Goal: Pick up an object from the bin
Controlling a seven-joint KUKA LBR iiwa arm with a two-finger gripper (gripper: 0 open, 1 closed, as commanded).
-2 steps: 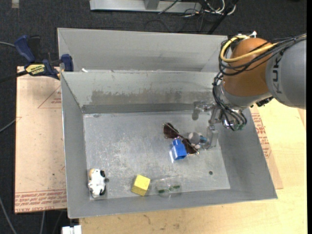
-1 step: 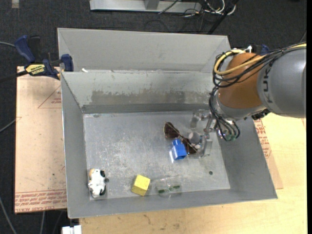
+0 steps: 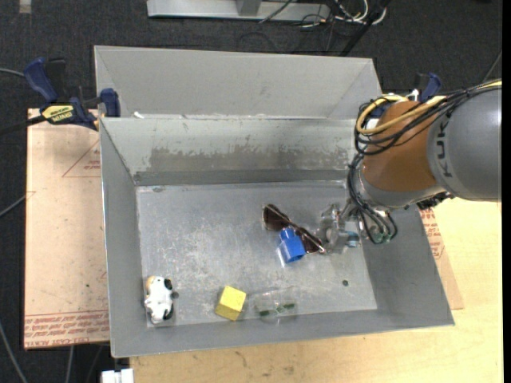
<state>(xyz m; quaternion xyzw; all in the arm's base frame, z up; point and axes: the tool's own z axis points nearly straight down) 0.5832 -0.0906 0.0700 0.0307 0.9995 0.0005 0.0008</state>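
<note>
My gripper point(image 3: 335, 231) hangs low at the right side of the bin, just right of a pair of dark brown sunglasses point(image 3: 286, 223). A small blue block point(image 3: 292, 247) lies against the sunglasses on their lower side, left of and a little below the gripper. The sunglasses' right end reaches up to the gripper; whether they touch is unclear.
A yellow cube point(image 3: 231, 302) lies near the front wall, with a small clear greenish thing point(image 3: 275, 309) to its right. A white and black toy animal point(image 3: 160, 298) sits in the front left corner. The arm with its orange cover and cables comes in from the right.
</note>
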